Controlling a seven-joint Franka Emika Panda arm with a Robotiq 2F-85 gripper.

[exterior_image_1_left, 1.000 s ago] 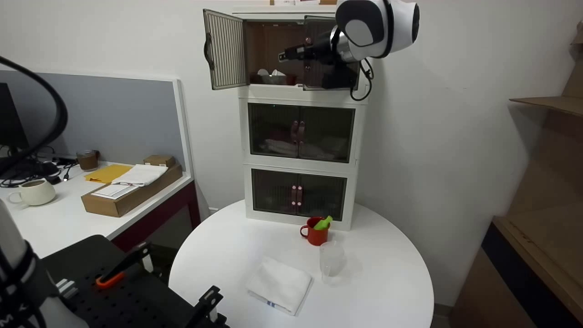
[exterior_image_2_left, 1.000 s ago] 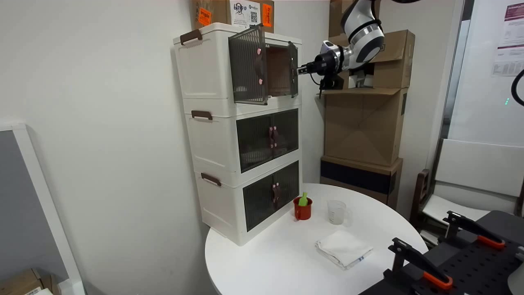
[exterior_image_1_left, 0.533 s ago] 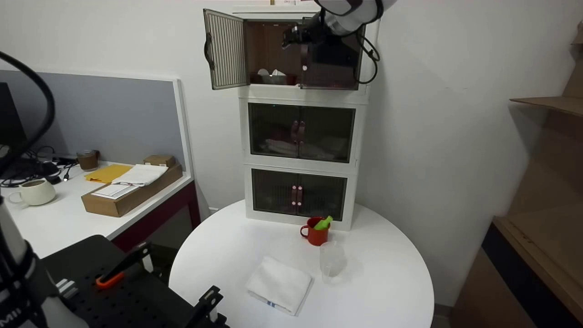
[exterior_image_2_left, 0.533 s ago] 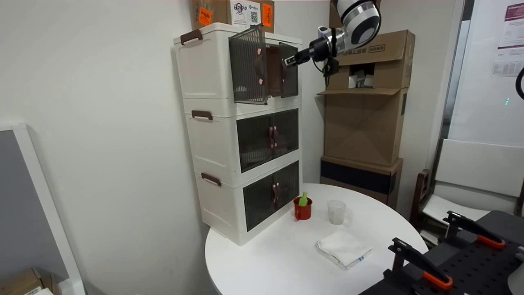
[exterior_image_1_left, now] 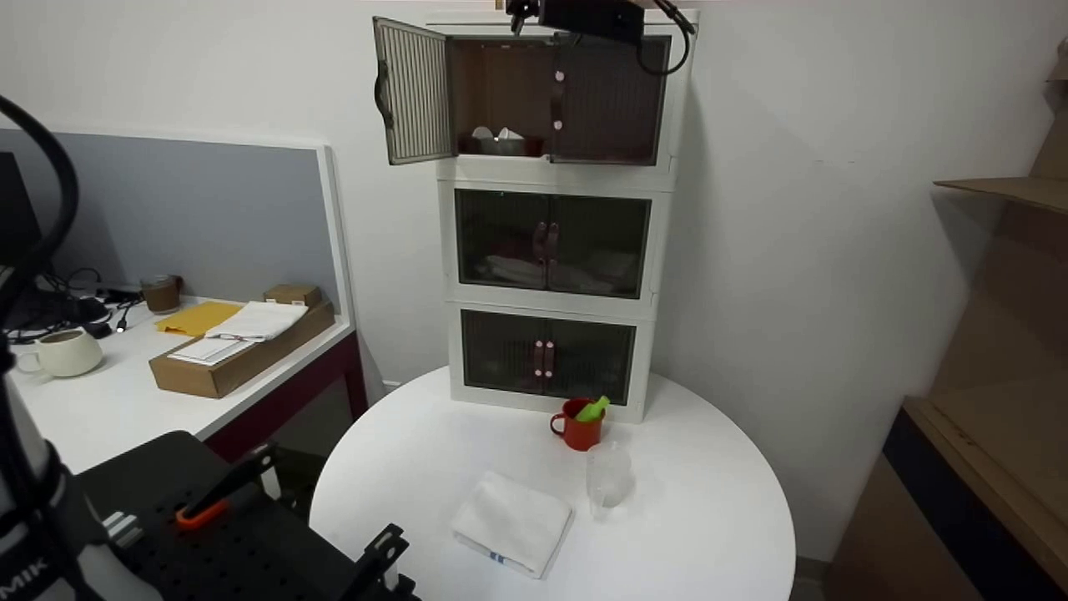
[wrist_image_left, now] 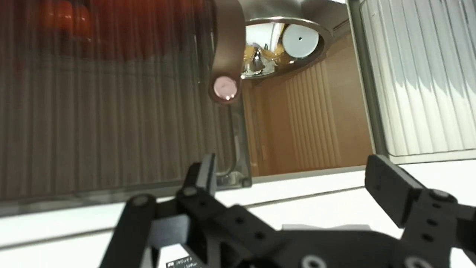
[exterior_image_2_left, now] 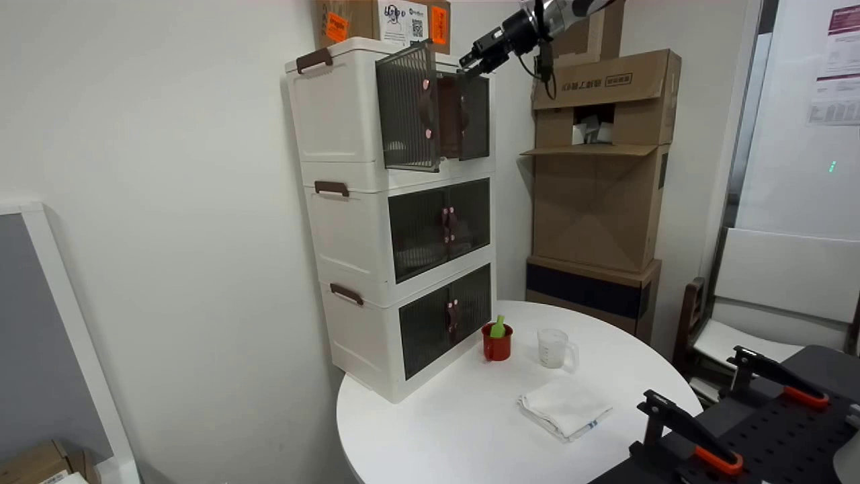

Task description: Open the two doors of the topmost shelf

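The topmost shelf [exterior_image_1_left: 503, 92] of the white cabinet has a dark inside with vessels in it. One of the two doors [exterior_image_1_left: 413, 92] is swung far outward. Its partner, a smoky ribbed door [exterior_image_1_left: 616, 104], is only ajar; in an exterior view this far door [exterior_image_2_left: 476, 117] angles slightly out from the frame. My gripper [exterior_image_2_left: 468, 66] is up by the cabinet's top edge, in front of the ajar door's upper part. The wrist view shows the gripper [wrist_image_left: 292, 165] open, nothing between its fingers. One finger overlaps that door's corner [wrist_image_left: 232, 178]; whether they touch I cannot tell.
The two lower tiers [exterior_image_1_left: 551, 242] have closed doors. On the round table [exterior_image_1_left: 692, 551] are a red mug [exterior_image_1_left: 581, 430], a clear measuring cup [exterior_image_2_left: 553, 349] and a folded cloth [exterior_image_1_left: 513, 522]. Cardboard boxes [exterior_image_2_left: 591, 208] are stacked beside the cabinet; another box [exterior_image_2_left: 363, 23] sits on top.
The gripper has risen from in front of the ajar door to the cabinet's top edge, staying open. That door swung partway back toward the frame, then stayed still. The wide-swung door has not moved.
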